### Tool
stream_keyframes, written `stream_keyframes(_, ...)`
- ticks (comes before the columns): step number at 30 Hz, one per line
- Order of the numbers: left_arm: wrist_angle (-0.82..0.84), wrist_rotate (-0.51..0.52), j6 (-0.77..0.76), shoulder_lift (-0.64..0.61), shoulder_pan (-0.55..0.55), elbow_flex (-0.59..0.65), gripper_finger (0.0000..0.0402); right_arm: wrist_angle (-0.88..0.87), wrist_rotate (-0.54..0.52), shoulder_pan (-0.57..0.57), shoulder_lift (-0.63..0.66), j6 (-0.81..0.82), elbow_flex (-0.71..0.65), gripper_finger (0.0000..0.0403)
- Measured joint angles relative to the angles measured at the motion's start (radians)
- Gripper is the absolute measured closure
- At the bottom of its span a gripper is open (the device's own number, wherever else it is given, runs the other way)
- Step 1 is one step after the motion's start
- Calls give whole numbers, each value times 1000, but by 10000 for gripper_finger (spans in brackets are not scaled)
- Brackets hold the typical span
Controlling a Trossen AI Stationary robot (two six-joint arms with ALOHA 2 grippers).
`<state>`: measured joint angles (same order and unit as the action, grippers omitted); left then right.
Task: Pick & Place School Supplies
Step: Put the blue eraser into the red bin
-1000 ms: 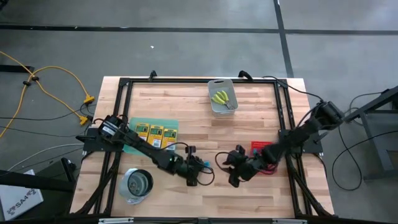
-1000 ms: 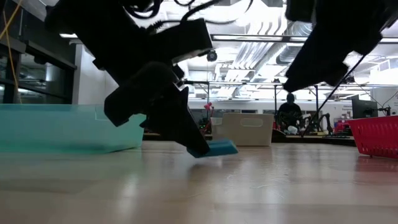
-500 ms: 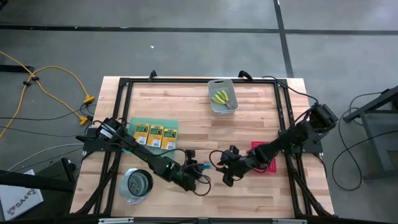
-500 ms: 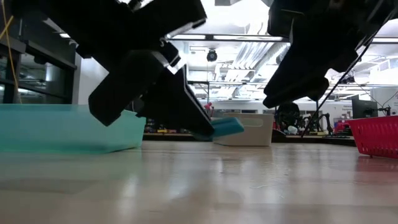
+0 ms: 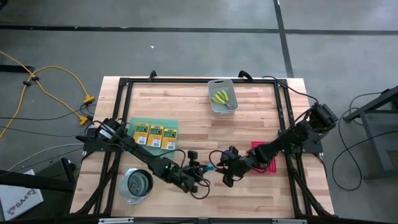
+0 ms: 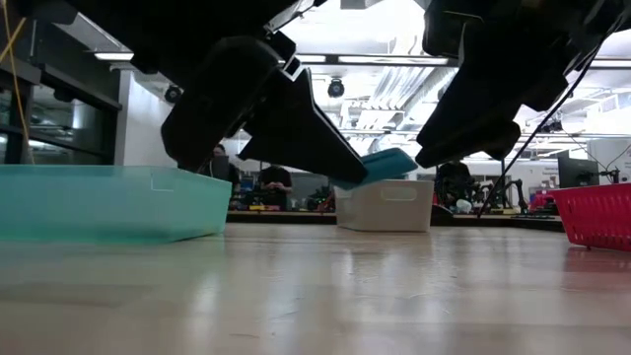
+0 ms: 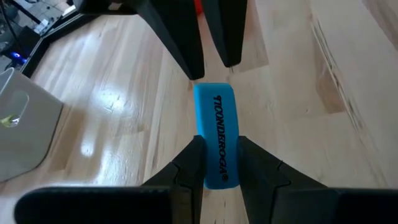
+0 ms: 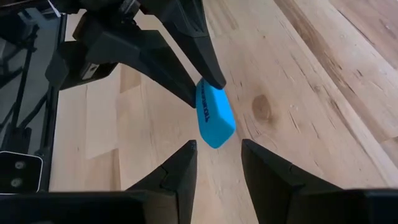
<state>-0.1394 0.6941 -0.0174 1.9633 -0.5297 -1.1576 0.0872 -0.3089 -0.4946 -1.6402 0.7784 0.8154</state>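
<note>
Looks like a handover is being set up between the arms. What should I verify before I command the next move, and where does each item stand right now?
1. Left claw grips the blue block: ok, clamped on both sides near one end.
2. Block clear of the table: ok, the low view shows it raised above the wood.
3. Right claw open: ok, spread and facing the block's free end.
4. Block inside the right claw's gap: not ok, the free end lies just short of it.
5. Red tray free to receive: cannot tell, the right arm covers most of it.
</note>
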Motion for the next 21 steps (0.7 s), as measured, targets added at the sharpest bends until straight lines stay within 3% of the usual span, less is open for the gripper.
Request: stream_keyframes(21,-112,21,87,-1,-7,0,331,73,-2,0,0,-20,0,285)
